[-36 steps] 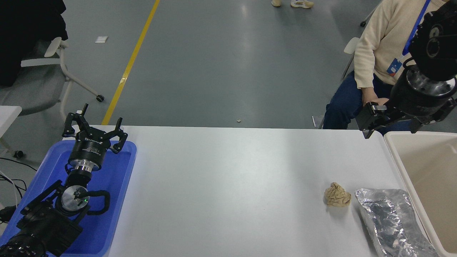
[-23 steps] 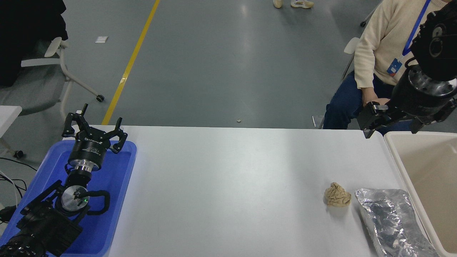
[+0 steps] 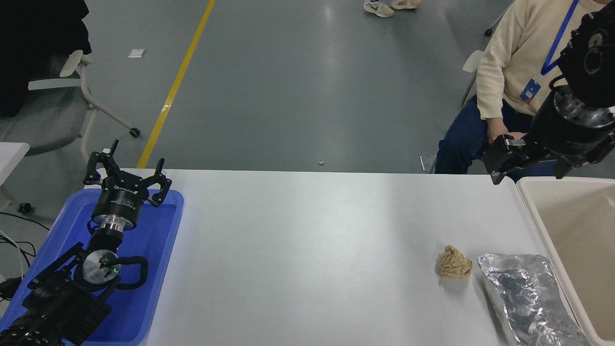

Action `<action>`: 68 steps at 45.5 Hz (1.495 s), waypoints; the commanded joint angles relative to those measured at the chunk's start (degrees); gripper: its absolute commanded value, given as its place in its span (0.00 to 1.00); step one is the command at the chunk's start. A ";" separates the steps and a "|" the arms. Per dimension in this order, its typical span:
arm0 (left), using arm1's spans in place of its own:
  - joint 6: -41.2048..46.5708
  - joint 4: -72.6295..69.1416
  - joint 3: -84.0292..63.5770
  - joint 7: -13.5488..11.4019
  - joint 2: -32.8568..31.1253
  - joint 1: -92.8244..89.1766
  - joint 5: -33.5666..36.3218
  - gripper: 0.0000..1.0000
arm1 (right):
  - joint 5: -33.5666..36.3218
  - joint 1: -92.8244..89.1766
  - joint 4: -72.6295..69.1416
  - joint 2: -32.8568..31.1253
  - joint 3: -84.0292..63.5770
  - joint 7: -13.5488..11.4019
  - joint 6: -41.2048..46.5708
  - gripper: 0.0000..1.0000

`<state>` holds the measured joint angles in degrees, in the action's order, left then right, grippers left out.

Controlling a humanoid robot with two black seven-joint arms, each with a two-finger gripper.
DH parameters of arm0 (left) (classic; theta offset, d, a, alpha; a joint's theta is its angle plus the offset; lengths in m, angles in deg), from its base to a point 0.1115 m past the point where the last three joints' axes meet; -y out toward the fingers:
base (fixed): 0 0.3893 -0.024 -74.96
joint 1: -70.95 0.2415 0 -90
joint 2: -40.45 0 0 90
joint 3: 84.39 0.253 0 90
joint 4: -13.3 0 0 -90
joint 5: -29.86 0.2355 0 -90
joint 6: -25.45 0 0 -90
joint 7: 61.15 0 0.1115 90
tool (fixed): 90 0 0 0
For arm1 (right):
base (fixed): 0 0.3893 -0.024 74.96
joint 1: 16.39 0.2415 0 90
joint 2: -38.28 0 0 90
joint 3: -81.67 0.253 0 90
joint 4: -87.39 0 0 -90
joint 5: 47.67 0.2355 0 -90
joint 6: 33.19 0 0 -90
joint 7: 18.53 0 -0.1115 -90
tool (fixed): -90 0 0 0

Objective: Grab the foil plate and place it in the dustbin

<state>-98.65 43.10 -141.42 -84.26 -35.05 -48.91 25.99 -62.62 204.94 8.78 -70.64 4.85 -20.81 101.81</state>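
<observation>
The foil plate (image 3: 526, 300), crumpled and silver, lies flat at the table's near right, right beside the dustbin (image 3: 581, 226), a cream bin at the right edge. My right gripper (image 3: 502, 158) hangs high over the table's far right corner, well beyond the plate and left of the bin's far corner; it is seen side-on and holds nothing that I can see. My left gripper (image 3: 127, 169) is parked over the blue tray at the left, open and empty.
A small tan crumpled paper ball (image 3: 454, 262) sits just left of the foil plate. The blue tray (image 3: 158, 250) lies at the table's left edge. A person in a cream sweater (image 3: 514, 53) sits at the far right, close behind my right arm.
My right arm has barely moved. The foil plate, paper ball and left arm have not moved.
</observation>
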 commanded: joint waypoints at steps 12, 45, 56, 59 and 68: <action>0.00 -0.01 -0.01 -0.01 0.00 -0.02 0.01 1.00 | 0.09 -0.45 -0.05 -0.06 0.09 0.00 0.00 1.00; -0.09 -0.01 0.08 -0.01 0.00 0.06 0.01 1.00 | -3.43 -14.07 9.26 -13.67 1.14 -0.35 0.00 1.00; -0.09 -0.01 0.08 -0.01 0.00 0.06 0.01 1.00 | -17.47 -27.68 12.69 -21.24 10.88 -0.44 0.00 1.00; -0.09 -0.01 0.08 -0.01 0.00 0.06 0.01 1.00 | -24.50 -32.17 13.48 -22.03 15.80 -0.62 0.00 1.00; -0.09 -0.01 0.08 -0.01 0.00 0.06 0.01 1.00 | -38.84 -40.79 13.75 -23.96 23.72 -1.41 0.00 1.00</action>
<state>-98.74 43.09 -141.35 -84.26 -35.05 -48.87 26.00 -85.71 175.37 20.97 -91.04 19.04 -21.65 101.81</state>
